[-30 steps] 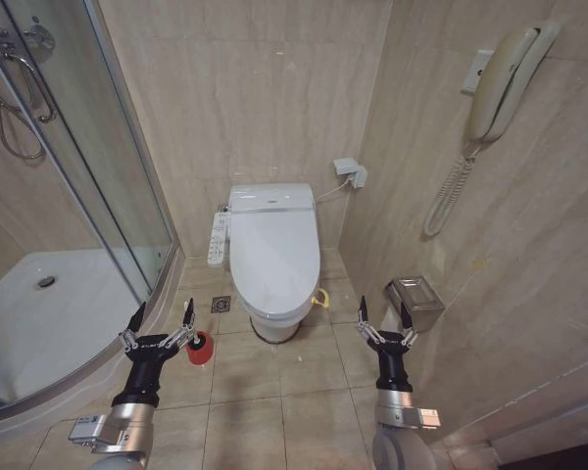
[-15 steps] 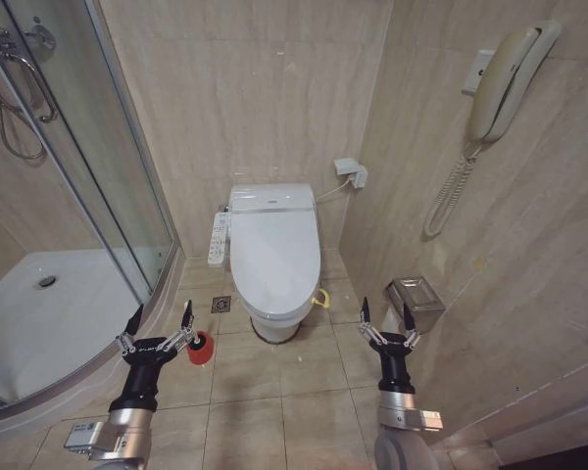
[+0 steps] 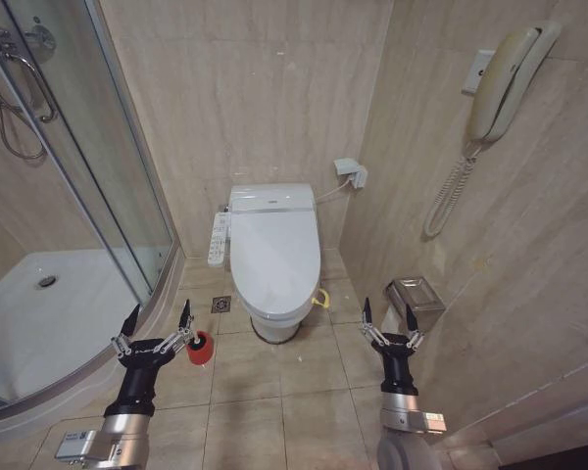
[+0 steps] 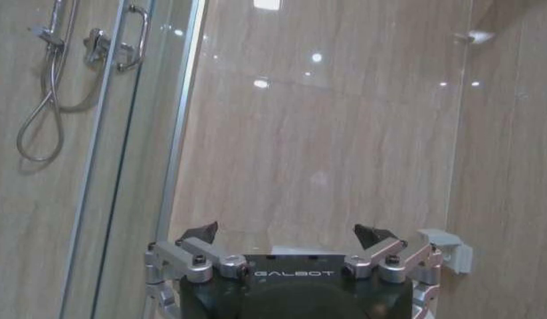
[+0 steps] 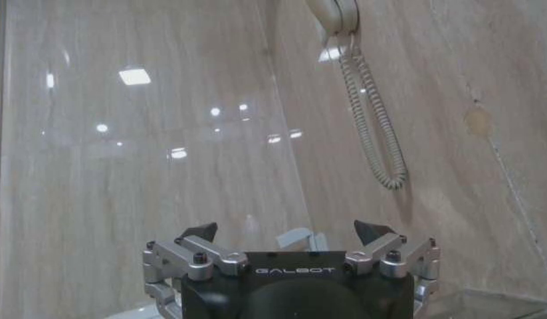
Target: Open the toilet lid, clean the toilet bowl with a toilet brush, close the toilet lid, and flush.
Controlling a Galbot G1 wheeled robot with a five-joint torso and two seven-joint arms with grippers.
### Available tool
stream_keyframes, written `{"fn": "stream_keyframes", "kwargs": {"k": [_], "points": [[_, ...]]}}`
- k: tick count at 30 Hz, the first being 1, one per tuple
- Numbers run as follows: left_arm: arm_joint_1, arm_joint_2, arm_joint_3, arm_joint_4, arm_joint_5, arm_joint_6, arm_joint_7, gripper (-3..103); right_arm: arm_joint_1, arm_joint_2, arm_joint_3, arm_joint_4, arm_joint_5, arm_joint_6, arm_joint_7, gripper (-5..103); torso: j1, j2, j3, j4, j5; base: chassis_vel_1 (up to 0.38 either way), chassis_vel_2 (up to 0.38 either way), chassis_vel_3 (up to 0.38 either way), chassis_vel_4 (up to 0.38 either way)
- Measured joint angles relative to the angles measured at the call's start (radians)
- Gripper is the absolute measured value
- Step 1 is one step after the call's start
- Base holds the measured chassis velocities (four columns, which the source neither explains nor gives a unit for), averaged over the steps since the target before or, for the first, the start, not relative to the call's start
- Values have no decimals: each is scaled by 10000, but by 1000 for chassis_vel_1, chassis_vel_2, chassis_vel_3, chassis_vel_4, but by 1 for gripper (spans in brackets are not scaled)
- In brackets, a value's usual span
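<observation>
The toilet lid (image 3: pixel 272 250) lies shut over the toilet bowl (image 3: pixel 275 326), so only the bowl's outer front shows and its inside is hidden. The toilet brush (image 3: pixel 200 348) shows as a red cup holder on the floor tiles to the left of the toilet; its handle cannot be made out. My left gripper (image 3: pixel 159 309) (image 4: pixel 286 230) is open and hovers just left of that cup, one finger overlapping it. Short of the toilet and to its right, my right gripper (image 3: pixel 386 307) (image 5: pixel 284 228) is also open, holding nothing.
A long white button panel (image 3: pixel 218 240) hangs beside the toilet's left. The glass shower enclosure and its white tray (image 3: pixel 49 313) take up the left side. On the right wall are a phone (image 3: pixel 505 78) and a metal paper holder (image 3: pixel 415 299). A floor drain (image 3: pixel 220 305) lies near the toilet base.
Both arms have drawn back slightly toward the bottom of the head view, the left gripper drifting a little left. Both grippers remain open. The toilet and brush holder have not moved.
</observation>
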Motion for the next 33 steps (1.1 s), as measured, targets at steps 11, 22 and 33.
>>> {"fn": "stream_keyframes", "kwargs": {"k": [11, 22, 33], "points": [[-237, 162, 402, 161, -14, -86, 34, 100, 0, 1, 0, 2, -2, -4, 1, 100, 1, 0, 0, -1, -1, 0, 0, 0, 0], [-164, 163, 304, 3, -266, -291, 208, 100, 2, 1, -1, 3, -2, -4, -3, 100, 0, 0, 0, 0, 0, 0, 0, 0, 0], [-1, 181, 362, 65, -206, -597, 271, 100, 2, 2, -2, 2, 0, -3, -5, 100, 0, 0, 0, 0, 0, 0, 0, 0, 0]]}}
